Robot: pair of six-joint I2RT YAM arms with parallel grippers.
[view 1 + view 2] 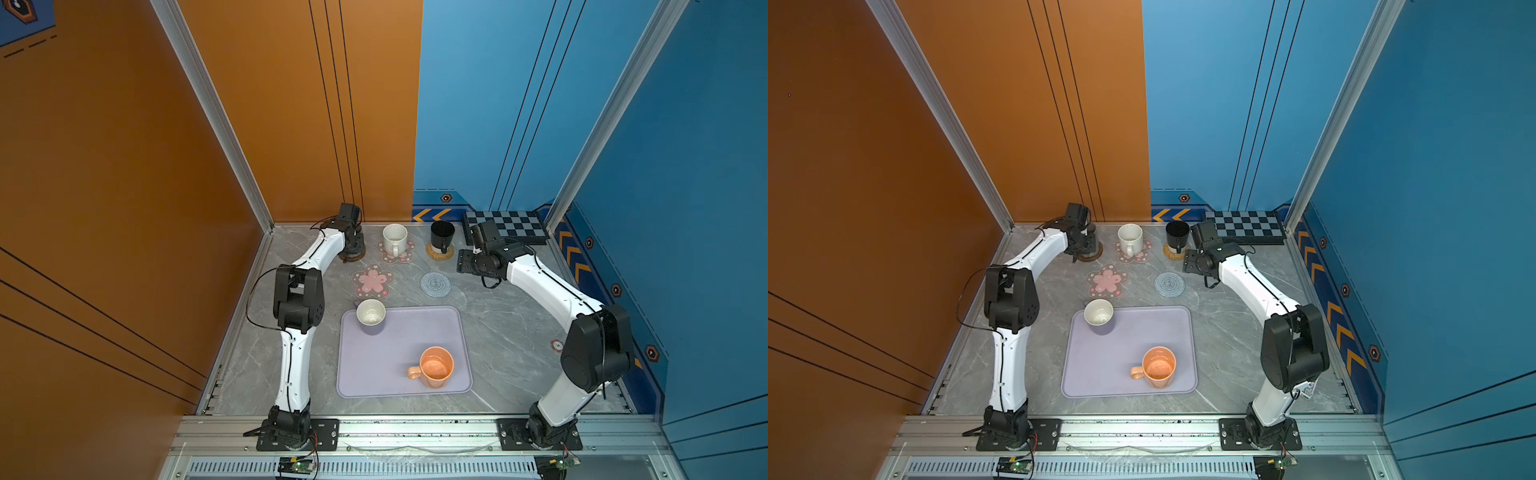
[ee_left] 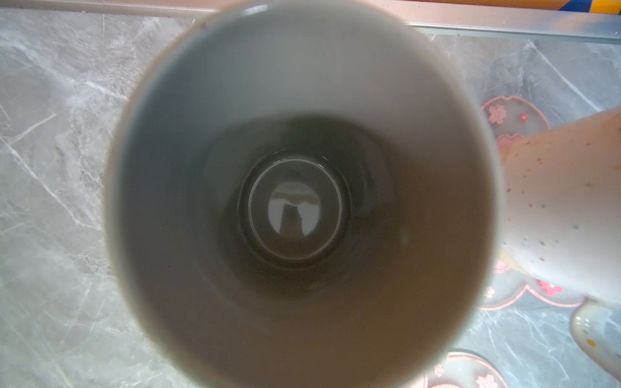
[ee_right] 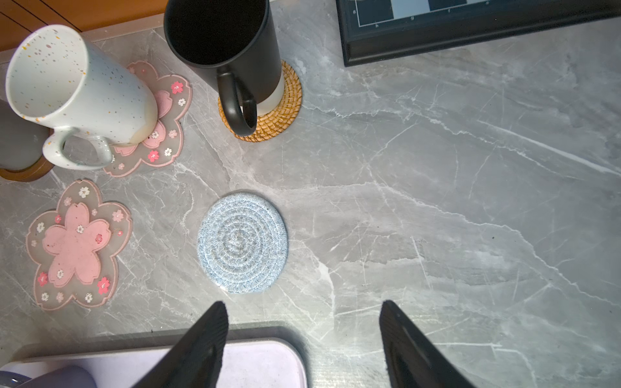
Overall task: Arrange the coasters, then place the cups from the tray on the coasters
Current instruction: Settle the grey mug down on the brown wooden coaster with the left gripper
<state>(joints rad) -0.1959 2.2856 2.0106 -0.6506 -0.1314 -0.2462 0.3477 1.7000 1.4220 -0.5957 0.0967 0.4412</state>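
My left gripper (image 1: 352, 243) is at the far left, shut on the tall grey cup (image 2: 302, 201), which stands on the brown wooden coaster (image 1: 354, 258); its fingers are hidden. The white speckled cup (image 1: 394, 237) sits on a pink flower coaster (image 1: 409, 251). The black cup (image 1: 441, 233) rests on the tan rattan coaster (image 3: 289, 100). A second pink flower coaster (image 1: 372, 281) and the grey-blue woven coaster (image 1: 435, 284) are bare. The lavender cup (image 1: 370, 316) and orange cup (image 1: 435, 368) stand on the tray (image 1: 395, 357). My right gripper (image 3: 302, 307) hovers open and holds nothing.
A black checkered board (image 1: 507, 226) lies at the back right corner, just behind the right wrist. Orange and blue walls close in the grey marble table (image 1: 498, 332) on three sides. The arm bases stand on a metal rail along the front.
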